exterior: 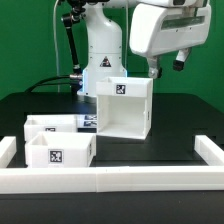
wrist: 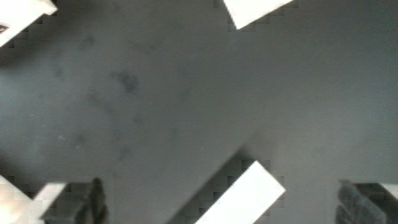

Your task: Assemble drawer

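on the black counter [exterior: 185, 125] the tall casing [exterior: 125, 105] stands upright near the middle, probably set clear so a tray can be slid in; the two low trays [exterior: 60, 152] sit close together by the rim wall [exterior: 110, 180] at the exterior view's left. off to the casing's right in the exterior view the fingers [wrist: 71, 203] hang spread apart, grasping nothing, likely poised before a first pick

I see my gripper [wrist: 222, 205], its 2 fingers [wrist: 71, 203] spread wide over the dark table [wrist: 160, 95], with 1 white sliver [wrist: 262, 186] showing between them.

No readable text, seemingly (just coded tags [exterior: 120, 89] on the drawer [exterior: 128, 118]).
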{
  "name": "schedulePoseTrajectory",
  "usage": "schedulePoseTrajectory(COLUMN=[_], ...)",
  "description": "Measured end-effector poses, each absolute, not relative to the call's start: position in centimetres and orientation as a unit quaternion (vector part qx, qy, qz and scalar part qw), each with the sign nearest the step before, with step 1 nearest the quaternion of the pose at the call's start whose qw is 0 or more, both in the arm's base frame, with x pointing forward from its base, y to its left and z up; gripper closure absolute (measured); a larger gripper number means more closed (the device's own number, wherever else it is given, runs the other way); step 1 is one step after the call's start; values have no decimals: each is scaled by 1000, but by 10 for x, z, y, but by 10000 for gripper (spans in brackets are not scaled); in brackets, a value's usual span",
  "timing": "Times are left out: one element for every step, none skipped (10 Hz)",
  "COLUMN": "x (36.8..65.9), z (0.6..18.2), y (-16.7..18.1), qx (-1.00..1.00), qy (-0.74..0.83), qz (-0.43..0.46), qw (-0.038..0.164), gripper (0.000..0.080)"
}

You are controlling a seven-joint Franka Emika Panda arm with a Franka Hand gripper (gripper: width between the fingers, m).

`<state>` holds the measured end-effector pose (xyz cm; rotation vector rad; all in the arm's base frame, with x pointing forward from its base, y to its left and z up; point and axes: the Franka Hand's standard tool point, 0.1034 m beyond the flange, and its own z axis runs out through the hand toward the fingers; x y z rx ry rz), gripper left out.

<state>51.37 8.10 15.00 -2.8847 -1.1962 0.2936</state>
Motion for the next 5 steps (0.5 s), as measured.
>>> schedulePoseTrajectory(x=[515,515,515,515,515], z=[150,150,150,150,149], y=[81,81,81,81,81], qx=[-920,-920,-920,-920,-920], qy=[-381,-381,-381,-381,-381], qz=[93,93,93,93,94], qw=[3,3,3,3,3], gripper=[150,150,150,150,150])
